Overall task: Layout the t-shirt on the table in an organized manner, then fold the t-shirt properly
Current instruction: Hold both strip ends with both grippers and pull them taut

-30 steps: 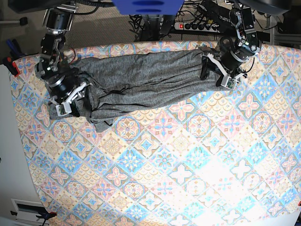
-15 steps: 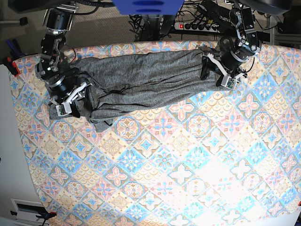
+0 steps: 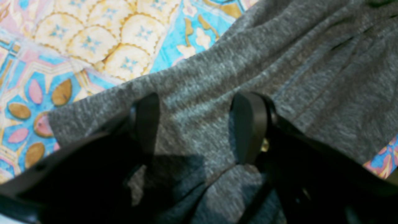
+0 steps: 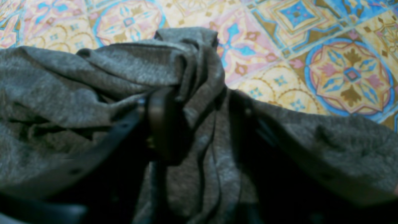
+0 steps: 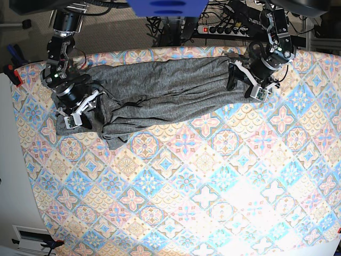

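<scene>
T-shirt (image 5: 160, 93): charcoal-grey heathered knit, lying in a long rumpled band along the far edge of the desk (image 5: 213, 181), from one arm across to the other; no print shows.
T-shirt shape: gathered lengthwise in soft folds, not spread flat; one bunched corner hangs lower toward the near side, at the base view's left end.
Desk: covered with a tile-pattern cloth of pink, blue and beige diamonds with floral motifs; the near part of it carries nothing but the cloth.
Left claw (image 5: 246, 85): at the shirt's end on the base view's right, low over the cloth. In its wrist view the two dark fingers (image 3: 248, 124) stand apart with a smooth stretch of grey fabric (image 3: 199, 102) lying between them. The jaws are part-way open; whether fabric is pinched I cannot tell.
Right claw (image 5: 80, 113): at the shirt's other end, on the base view's left. In its wrist view the fingers (image 4: 161, 124) straddle a twisted ridge of fabric (image 4: 186, 62) that rises between them and bunches over the fingertips. The jaws stand part-way apart with cloth in the gap; I cannot tell whether they have clenched on it.
Behind the desk: a power strip (image 5: 229, 29) and cables on the floor, and a blue part (image 5: 165, 8) at the top centre.
</scene>
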